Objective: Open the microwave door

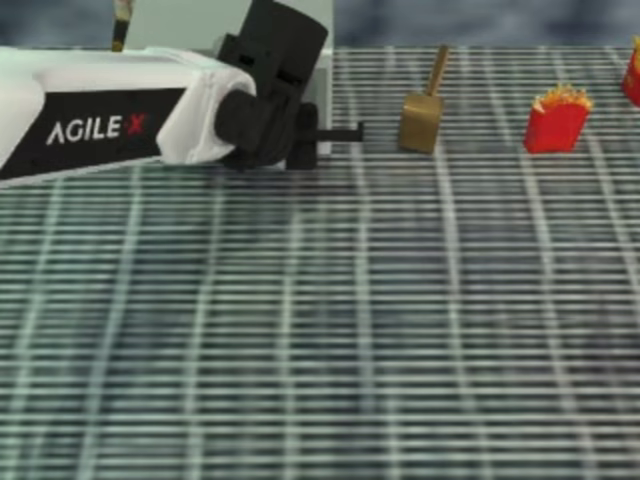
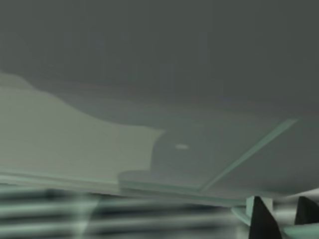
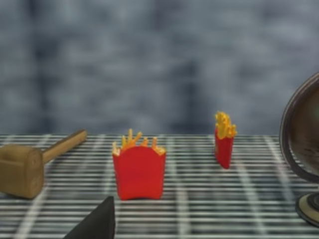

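The white-grey microwave (image 1: 185, 25) stands at the table's far left edge, mostly hidden behind my left arm. My left gripper (image 1: 300, 135) is pressed against its front right corner. In the left wrist view the light-grey microwave door (image 2: 209, 159) fills the picture at very close range. The two dark fingertips (image 2: 261, 221) stand close together with a pale edge piece of the door between them. My right gripper (image 3: 144, 226) is out of the top view. Its wrist view shows a single dark fingertip (image 3: 102, 219) with nothing beside it.
A brown mallet (image 1: 425, 110) lies just right of the microwave. A red fries carton (image 1: 557, 118) stands further right and another (image 1: 632, 75) at the right edge. In the right wrist view a round dark-rimmed object on a stand (image 3: 301, 144) is close by.
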Robot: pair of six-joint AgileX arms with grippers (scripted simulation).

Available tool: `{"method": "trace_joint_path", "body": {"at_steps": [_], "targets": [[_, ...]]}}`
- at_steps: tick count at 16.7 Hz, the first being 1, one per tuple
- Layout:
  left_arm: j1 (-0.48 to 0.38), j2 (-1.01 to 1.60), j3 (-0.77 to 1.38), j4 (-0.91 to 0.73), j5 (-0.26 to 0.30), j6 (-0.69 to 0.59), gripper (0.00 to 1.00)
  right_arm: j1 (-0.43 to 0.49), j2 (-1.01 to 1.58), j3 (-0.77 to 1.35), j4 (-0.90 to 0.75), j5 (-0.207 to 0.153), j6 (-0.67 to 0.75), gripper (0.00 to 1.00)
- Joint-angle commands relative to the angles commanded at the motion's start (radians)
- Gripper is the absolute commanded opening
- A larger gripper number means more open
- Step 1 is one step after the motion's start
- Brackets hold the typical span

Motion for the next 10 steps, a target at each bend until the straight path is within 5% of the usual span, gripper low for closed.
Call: {"method": "trace_joint_path", "body": {"at_steps": [10], "targets": [[0.01, -0.025, -0.039, 0.022, 0.021, 0.035, 0.0, 0.0, 0.0, 0.0, 0.0, 0.0, 0.0, 1.0]]}}
